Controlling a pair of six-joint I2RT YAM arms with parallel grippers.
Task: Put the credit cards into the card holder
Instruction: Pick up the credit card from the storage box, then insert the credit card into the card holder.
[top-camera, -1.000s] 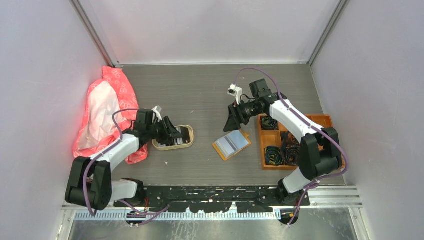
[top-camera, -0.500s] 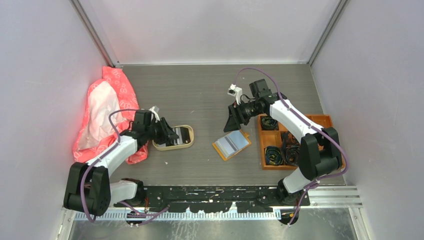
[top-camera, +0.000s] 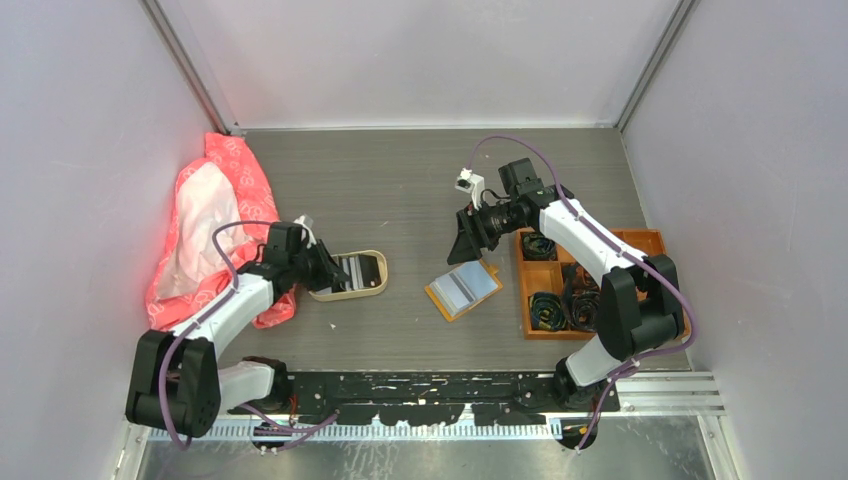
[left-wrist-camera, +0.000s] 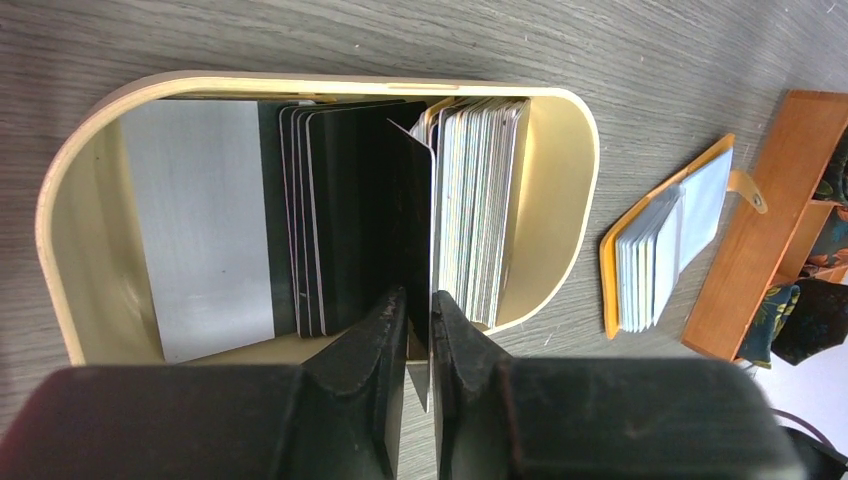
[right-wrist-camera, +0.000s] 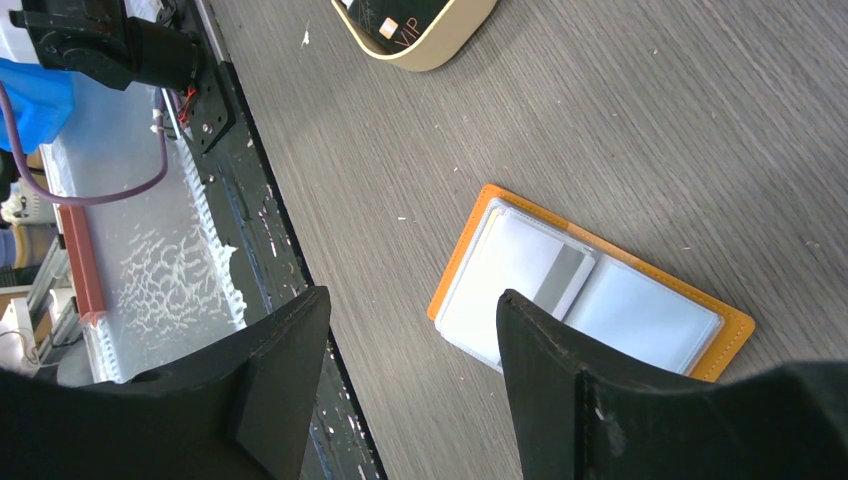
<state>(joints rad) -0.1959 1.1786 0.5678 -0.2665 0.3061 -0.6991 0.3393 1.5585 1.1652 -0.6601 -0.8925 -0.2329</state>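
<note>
The credit cards stand on edge in a beige tray (top-camera: 378, 262) (left-wrist-camera: 570, 150): dark cards (left-wrist-camera: 340, 220) on the left and a pale stack (left-wrist-camera: 480, 200) on the right. One dark, pale-edged card (left-wrist-camera: 420, 220) sticks out over the tray's near rim between the jaws of my left gripper (top-camera: 326, 268) (left-wrist-camera: 418, 295). The jaws are open only a sliver: the right finger touches the card and a thin gap shows on the left. The orange card holder (top-camera: 463, 290) (right-wrist-camera: 590, 290) lies open on the table, showing its clear sleeves. Above it my right gripper (top-camera: 462, 245) (right-wrist-camera: 412, 295) hangs open and empty.
An orange compartmented box (top-camera: 590, 285) (left-wrist-camera: 770, 220) of dark coils stands just right of the holder. A red-and-white cloth (top-camera: 210, 230) lies bunched by the left wall. The black base rail (top-camera: 430, 385) (right-wrist-camera: 200, 90) runs along the near edge.
My left gripper has drawn back left toward the tray's near rim. Its jaws have narrowed around one card. The right arm has not moved.
</note>
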